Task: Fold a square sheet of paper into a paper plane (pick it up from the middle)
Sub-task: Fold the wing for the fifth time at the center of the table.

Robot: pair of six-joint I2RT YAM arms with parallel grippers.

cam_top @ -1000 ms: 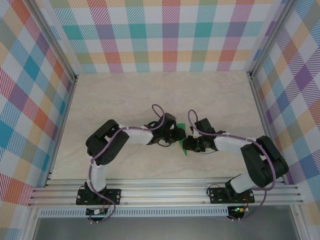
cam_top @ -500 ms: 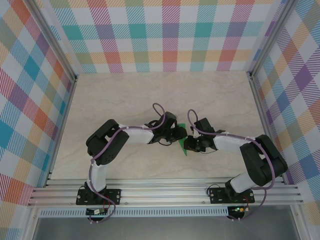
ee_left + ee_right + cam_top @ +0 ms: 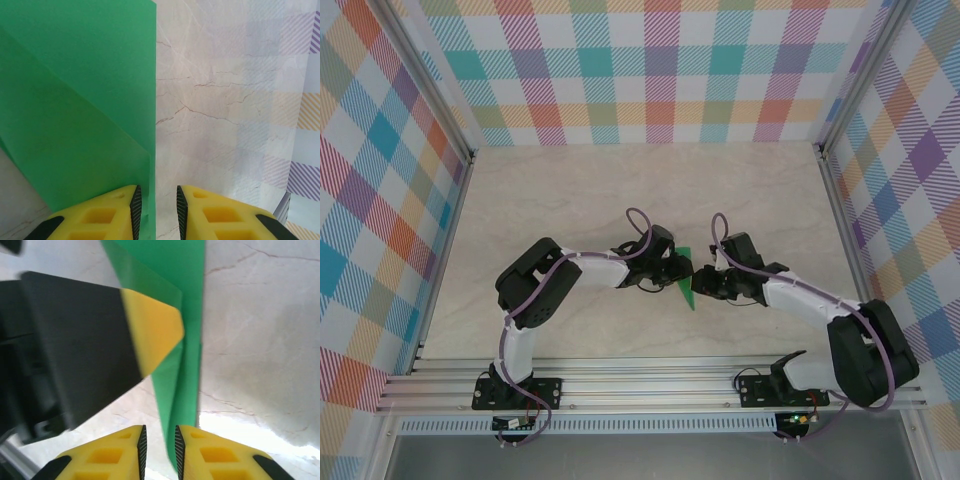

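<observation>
paper plane (image 3: 686,291) between left hand (image 3: 681,270) and right hand (image 3: 700,287), on table (image 3: 570,195)

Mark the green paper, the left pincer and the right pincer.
green paper (image 3: 75,100), left wrist view, on its broad flat face.
left pincer (image 3: 156,197), left wrist view, midway between its two yellow tips.
right pincer (image 3: 159,437), right wrist view, midway between its two yellow tips.

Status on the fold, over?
Copy: left gripper and right gripper nose to nose, jaws narrow, green paper edge between left jaws only; grip unconfirmed. Paper partly folded. Tight quarters between grippers.
</observation>
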